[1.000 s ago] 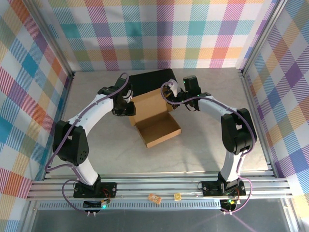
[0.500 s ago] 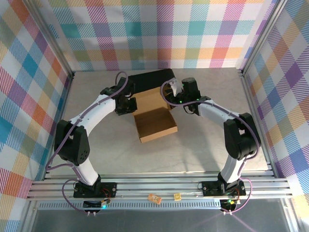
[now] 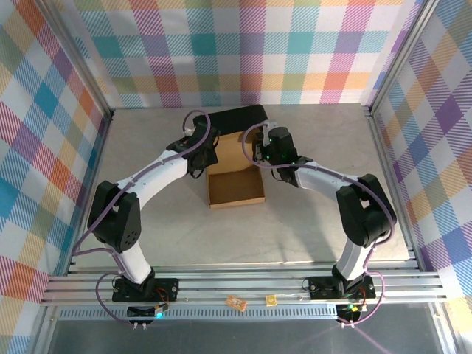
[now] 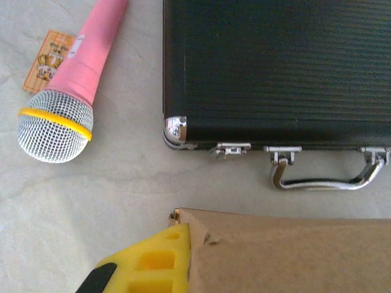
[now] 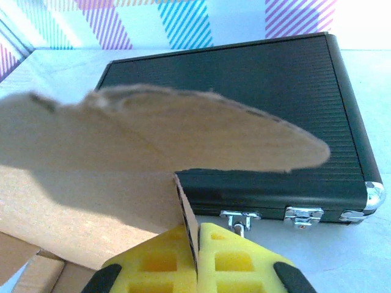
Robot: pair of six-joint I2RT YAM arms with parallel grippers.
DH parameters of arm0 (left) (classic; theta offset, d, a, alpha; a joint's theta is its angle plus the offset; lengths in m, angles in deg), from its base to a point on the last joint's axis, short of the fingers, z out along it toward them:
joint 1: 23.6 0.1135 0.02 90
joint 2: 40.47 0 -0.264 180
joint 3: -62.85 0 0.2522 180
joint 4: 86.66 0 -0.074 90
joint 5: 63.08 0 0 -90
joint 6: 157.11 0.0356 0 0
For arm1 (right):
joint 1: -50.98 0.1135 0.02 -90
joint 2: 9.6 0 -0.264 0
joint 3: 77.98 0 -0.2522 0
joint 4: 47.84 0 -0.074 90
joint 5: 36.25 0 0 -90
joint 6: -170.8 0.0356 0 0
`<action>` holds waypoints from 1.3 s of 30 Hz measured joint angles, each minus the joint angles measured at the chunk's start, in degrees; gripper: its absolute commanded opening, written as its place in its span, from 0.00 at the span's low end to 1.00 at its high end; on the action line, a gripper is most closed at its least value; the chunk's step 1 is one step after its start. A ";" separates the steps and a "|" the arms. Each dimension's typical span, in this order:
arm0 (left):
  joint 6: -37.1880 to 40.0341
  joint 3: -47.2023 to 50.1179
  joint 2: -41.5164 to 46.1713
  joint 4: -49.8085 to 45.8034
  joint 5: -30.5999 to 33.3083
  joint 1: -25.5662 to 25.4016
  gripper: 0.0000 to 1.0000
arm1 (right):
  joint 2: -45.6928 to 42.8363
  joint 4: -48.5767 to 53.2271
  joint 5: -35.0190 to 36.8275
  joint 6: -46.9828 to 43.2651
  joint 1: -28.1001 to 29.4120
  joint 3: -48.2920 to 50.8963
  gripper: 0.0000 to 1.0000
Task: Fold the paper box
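We find the paper box (image 3: 236, 189) near the middle of the surface (image 3: 317, 214), lying as a shallow open tray with its back panel rising on the far side, just in front of the black case (image 3: 233, 116). The two arms meet at that far edge, the left arm at the back left corner and the right arm at the back right corner. In the right wrist view the right jaws are clenched on the box: the two yellow pads (image 5: 215, 235) press together on a thin upright cardboard edge between them, and a rounded flap of the paper box (image 5: 183, 137) stretches across above, with the black case (image 5: 244, 85) and its metal latches behind it. In the left wrist view we see one yellow pad (image 4: 153, 264) lying against the left end of the cardboard panel (image 4: 287, 253); the other side is hidden behind the board, but the left jaws are clenched on the panel. Beyond the panel sits the black case (image 4: 275, 67), its latches and metal handle facing the box (close, but apart from it). To the case's left lies a pink microphone (image 4: 79, 79) with a grey mesh head and a yellow ring, resting partly over a small orange card (image 4: 44, 56).
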 measured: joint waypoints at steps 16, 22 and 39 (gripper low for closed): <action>3.54 21.51 8.87 23.04 4.46 -4.61 0.00 | 0.74 -10.21 0.94 5.92 0.35 7.85 0.16; 5.25 23.41 9.09 26.34 7.85 -7.48 0.00 | -1.07 -11.45 1.42 6.34 0.28 11.21 0.24; 9.07 25.51 6.86 32.20 15.85 -17.31 0.00 | -17.03 3.30 3.26 13.18 0.26 18.67 0.63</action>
